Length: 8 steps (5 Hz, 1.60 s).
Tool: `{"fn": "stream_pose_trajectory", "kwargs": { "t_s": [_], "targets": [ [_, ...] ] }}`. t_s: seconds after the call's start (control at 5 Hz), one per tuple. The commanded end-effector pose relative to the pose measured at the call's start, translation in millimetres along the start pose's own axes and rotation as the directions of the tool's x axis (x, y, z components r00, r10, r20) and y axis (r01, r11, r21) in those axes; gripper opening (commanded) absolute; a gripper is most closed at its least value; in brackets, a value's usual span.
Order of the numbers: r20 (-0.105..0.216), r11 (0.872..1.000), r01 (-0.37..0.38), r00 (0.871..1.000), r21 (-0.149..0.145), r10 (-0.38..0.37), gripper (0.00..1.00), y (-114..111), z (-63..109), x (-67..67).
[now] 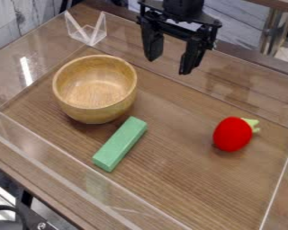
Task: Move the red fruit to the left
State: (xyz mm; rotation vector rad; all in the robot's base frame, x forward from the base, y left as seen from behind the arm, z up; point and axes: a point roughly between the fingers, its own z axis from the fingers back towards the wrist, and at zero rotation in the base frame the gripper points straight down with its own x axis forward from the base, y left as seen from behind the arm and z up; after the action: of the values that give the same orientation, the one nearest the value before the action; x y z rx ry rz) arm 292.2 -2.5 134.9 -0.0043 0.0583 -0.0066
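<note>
From my end of the link I have one camera on the desk (183, 173), a brown wooden surface with the seams between its boards running across it. The black end effector (175, 56) hangs over the far part of it, near the top of my view, its two fingers apart and pointing down, with nothing between them. I read it as open. The strawberry-like red fruit (232, 135) that I am here to move lies on the right side of my view, lower than the end effector and well apart from it. Its rounded red body faces the near side, and its pale yellowish-green stem end points up and to the right. On the left side of my view I have a light wooden bowl (96, 89), upright, its round mouth facing up; I can make out nothing in it. Just below the bowl and a little to its right, a flat green block (120, 144) lies at a slant, its far end leaning to the right. The block sits between the bowl and the near edge, apart from the fruit. At the upper left I see a clear, angular object (85, 27), too faint to name. Dark cables and hardware (17, 214) crowd the lower left corner.
</note>
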Motion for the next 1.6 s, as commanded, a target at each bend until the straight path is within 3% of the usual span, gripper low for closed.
{"fn": "stream_pose_trajectory", "kwargs": {
  "t_s": [0.0,0.2,0.6,1.0,1.4],
  "targets": [
    [-0.028,1.000,-0.023,0.999,-0.008,0.022,1.00,2.1,-11.7,-5.5],
    [-0.021,1.000,0.024,0.999,-0.018,-0.024,1.00,-17.8,-28.2,-5.2],
    [0.006,0.995,0.091,0.996,-0.030,-0.090,1.00,-55.9,-26.4,8.9],
    [0.012,0.982,0.188,0.982,-0.031,-0.188,1.00,-86.9,-39.3,19.9],
    [0.007,0.979,0.203,0.979,-0.029,-0.203,1.00,-85.5,-48.7,31.5]
  ]
}}
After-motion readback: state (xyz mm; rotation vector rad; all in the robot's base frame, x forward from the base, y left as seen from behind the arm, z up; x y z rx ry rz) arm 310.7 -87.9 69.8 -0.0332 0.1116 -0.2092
